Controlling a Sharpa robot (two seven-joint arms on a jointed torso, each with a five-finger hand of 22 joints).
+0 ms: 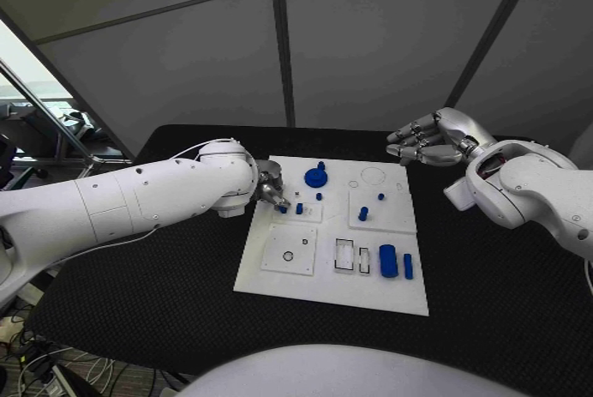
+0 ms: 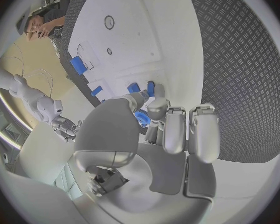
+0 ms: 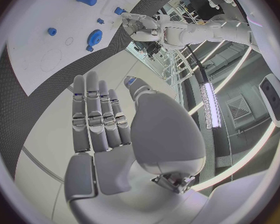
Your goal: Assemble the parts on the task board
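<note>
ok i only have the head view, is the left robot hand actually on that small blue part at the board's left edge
observer: the left wrist view shows the left robot hand with thumb and a finger either side of the small blue part; I can't tell whether it is gripped.
operator: and the right robot hand, anything in its palm
observer: no. In the right wrist view the right robot hand has a bare palm, with its fingers straight.
</note>
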